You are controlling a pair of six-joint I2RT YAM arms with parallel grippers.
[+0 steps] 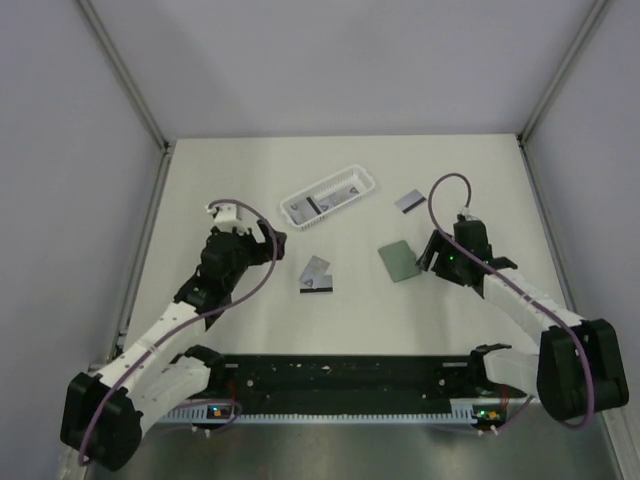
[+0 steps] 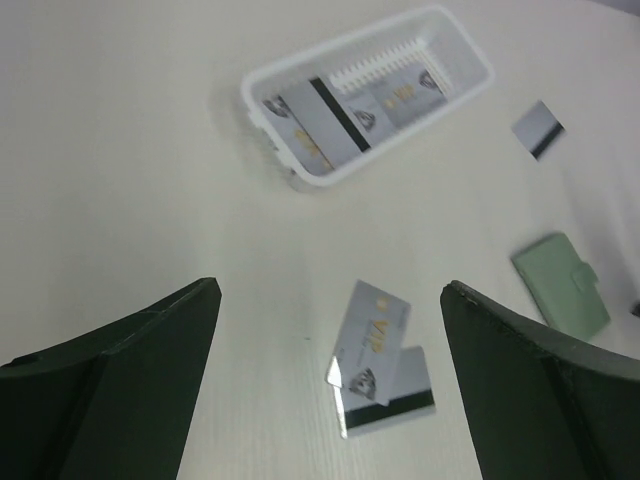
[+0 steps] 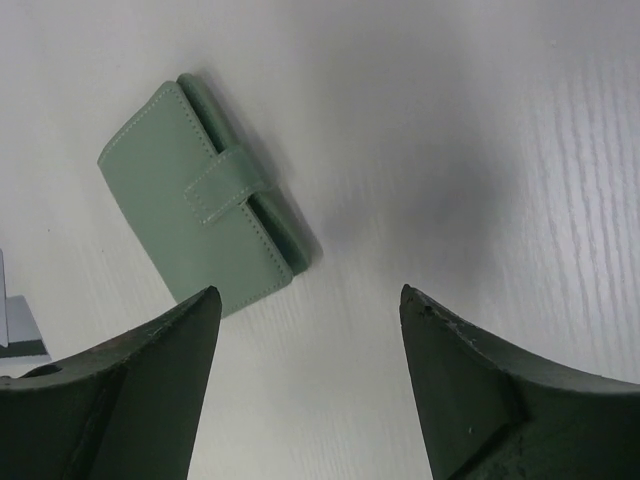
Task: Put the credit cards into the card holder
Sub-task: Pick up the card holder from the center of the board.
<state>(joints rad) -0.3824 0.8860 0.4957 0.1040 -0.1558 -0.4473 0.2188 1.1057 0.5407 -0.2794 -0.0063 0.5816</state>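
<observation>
The sage-green card holder (image 1: 400,261) lies closed on the table, its strap shut; it also shows in the right wrist view (image 3: 200,200) and the left wrist view (image 2: 562,283). Two overlapping credit cards (image 1: 317,277) lie at the table's middle, one showing its black stripe (image 2: 385,357). Another card (image 1: 408,201) lies alone at the back right (image 2: 539,130). My left gripper (image 1: 262,240) is open and empty, left of the two cards (image 2: 330,290). My right gripper (image 1: 428,254) is open and empty, just right of the holder (image 3: 310,295).
A white slotted basket (image 1: 329,200) stands at the back centre, holding more cards (image 2: 330,115). Grey walls enclose the table on three sides. The arm bases and a black rail run along the near edge.
</observation>
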